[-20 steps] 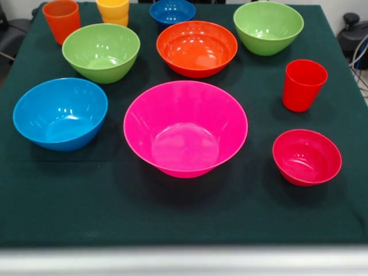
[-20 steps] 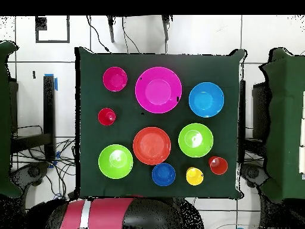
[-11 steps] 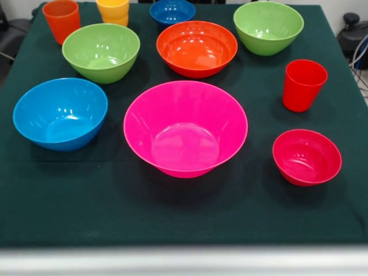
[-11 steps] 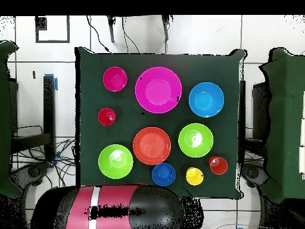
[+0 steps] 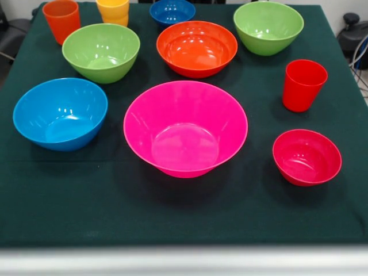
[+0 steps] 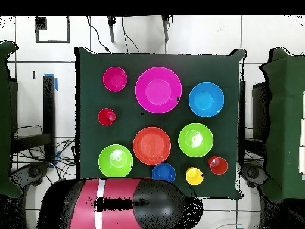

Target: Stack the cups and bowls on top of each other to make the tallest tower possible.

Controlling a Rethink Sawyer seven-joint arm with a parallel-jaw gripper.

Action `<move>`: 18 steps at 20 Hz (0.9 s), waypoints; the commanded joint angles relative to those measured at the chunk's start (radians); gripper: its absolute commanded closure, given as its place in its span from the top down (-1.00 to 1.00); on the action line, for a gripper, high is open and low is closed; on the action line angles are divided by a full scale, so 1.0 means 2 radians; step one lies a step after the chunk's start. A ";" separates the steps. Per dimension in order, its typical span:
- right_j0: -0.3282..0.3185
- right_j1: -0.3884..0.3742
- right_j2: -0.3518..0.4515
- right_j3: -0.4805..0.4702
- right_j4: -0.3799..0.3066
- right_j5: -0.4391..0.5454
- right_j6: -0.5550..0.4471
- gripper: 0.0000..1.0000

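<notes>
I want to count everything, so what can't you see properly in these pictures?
Gripper: shown in neither view; overhead shows only the bulk of the robot arm.
Yellow cup: front view, top cut off by the upper edge.
Small dark blue bowl: front view, far rim cut by the same edge; overhead, the arm covers part of it.

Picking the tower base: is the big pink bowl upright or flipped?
Upright. The pink bowl shows its open mouth and inner floor in the front view, rim up, standing alone on the green cloth.

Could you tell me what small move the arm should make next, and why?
Probably reach out over the table toward the large pink bowl, the widest base. Nothing is stacked yet: every bowl and cup stands apart, and only the arm shows at the table's edge, its claw unseen.
</notes>
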 commanded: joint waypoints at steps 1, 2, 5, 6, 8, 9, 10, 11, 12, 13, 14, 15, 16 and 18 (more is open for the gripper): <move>-0.009 0.137 0.009 -0.162 -0.070 -0.183 -0.025 1.00; -0.009 0.145 0.009 -0.168 -0.076 -0.191 -0.020 1.00; -0.011 0.159 0.011 -0.179 -0.094 -0.198 -0.006 1.00; -0.013 0.163 0.012 -0.183 -0.099 -0.201 -0.002 1.00; -0.014 0.175 0.013 -0.192 -0.111 -0.207 0.005 1.00; -0.012 0.180 0.013 -0.198 -0.118 -0.207 0.012 1.00; -0.012 0.185 0.013 -0.203 -0.122 -0.207 0.016 1.00; -0.011 0.188 0.013 -0.205 -0.128 -0.213 0.024 1.00; -0.011 0.191 0.013 -0.208 -0.134 -0.215 0.028 1.00; -0.011 0.195 0.013 -0.212 -0.139 -0.217 0.033 1.00; -0.012 0.197 0.014 -0.214 -0.144 -0.219 0.036 1.00; -0.012 0.201 0.014 -0.218 -0.148 -0.221 0.040 1.00; -0.012 0.200 0.014 -0.216 -0.154 -0.222 0.045 1.00; -0.015 0.202 0.016 -0.217 -0.164 -0.222 0.053 1.00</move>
